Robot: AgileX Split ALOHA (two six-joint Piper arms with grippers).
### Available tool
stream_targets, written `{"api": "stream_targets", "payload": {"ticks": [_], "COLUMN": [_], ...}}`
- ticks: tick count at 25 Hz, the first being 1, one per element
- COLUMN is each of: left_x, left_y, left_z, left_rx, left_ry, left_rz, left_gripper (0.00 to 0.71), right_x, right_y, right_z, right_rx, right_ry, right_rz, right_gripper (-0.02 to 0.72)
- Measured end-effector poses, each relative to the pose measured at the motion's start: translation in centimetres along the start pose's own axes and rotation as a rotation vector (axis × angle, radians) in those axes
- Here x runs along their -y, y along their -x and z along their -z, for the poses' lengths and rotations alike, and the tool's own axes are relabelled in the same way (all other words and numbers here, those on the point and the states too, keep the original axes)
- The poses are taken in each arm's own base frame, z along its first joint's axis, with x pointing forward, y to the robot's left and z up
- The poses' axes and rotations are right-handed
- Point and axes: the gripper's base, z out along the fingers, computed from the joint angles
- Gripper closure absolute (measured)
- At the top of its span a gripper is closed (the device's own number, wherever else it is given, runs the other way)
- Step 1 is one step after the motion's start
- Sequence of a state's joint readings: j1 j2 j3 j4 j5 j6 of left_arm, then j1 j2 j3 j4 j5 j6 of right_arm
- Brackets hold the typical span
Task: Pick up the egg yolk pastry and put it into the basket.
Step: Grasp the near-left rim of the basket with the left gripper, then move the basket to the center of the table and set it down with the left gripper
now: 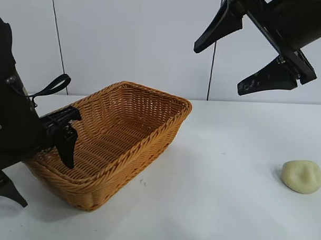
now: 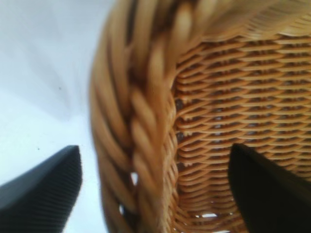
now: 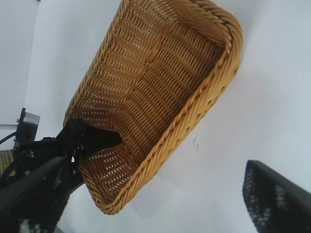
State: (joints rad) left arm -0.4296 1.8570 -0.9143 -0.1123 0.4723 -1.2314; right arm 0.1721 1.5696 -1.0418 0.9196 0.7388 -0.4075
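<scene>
The left gripper point(image 1: 40, 155) straddled the braided rim at the near left end of the basket point(image 1: 130, 124), one finger point(image 2: 262, 189) inside the wicker wall and one outside, jaws apart and not pressed against the weave. The right gripper point(image 1: 239, 51) hung high above the white desk point(image 1: 215, 206), jaws wide apart and empty. The egg yolk pastry point(image 1: 302, 176) lay on the desk at far right, well apart from the basket.

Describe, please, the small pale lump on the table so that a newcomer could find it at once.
Start at the large orange-brown rectangular wicker basket on the white table. Look across the bare surface to the side under the raised right gripper. There lies the egg yolk pastry: small, pale yellow-cream, rounded, with a dented top, alone and touching nothing.
</scene>
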Motion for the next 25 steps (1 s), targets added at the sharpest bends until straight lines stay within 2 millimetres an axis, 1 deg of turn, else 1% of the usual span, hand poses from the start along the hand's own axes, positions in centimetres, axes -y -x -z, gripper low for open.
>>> {"api": "stream_targets", "payload": {"ticks": [3,6,7,9,11,12,13,16,18,21,25], "left_x": [0.0,0.0,0.0,0.0,0.0,0.0,0.1,0.3,0.7,1.6,2.8], "left_y": [0.0,0.0,0.0,0.0,0.0,0.0,0.0,0.1,0.5,1.9,4.6], "left_z": [0.0,0.0,0.0,0.0,0.0,0.0,0.0,0.2,0.5,1.4,2.9], "left_rx": [0.0,0.0,0.0,0.0,-0.003,-0.003,-0.002,-0.003,-0.006,-0.017,-0.059], "left_ry": [0.0,0.0,0.0,0.0,0.003,-0.003,-0.009,-0.013,-0.006,-0.019,-0.067], "left_rz": [0.0,0.0,0.0,0.001,0.006,0.017,0.027,0.029,0.031,0.007,-0.06], "left_gripper": [0.252,0.34,0.375,0.475,0.556,0.592,0.613,0.623,0.623,0.623,0.625], "right_x": [0.0,0.0,0.0,0.0,0.0,0.0,0.0,0.0,0.0,0.0,0.0], "right_y": [0.0,0.0,0.0,0.0,0.0,0.0,0.0,0.0,0.0,0.0,0.0], "right_z": [0.0,0.0,0.0,0.0,0.0,0.0,0.0,0.0,0.0,0.0,0.0], "right_rx": [0.0,0.0,0.0,0.0,0.0,0.0,0.0,0.0,0.0,0.0,0.0], "right_ry": [0.0,0.0,0.0,0.0,0.0,0.0,0.0,0.0,0.0,0.0,0.0], "right_rz": [0.0,0.0,-0.001,-0.001,-0.002,-0.002,-0.003,-0.003,-0.004,-0.004,-0.004], "right_gripper": [0.014,0.014,0.014,0.014,0.014,0.014,0.014,0.014,0.014,0.014,0.014]}}
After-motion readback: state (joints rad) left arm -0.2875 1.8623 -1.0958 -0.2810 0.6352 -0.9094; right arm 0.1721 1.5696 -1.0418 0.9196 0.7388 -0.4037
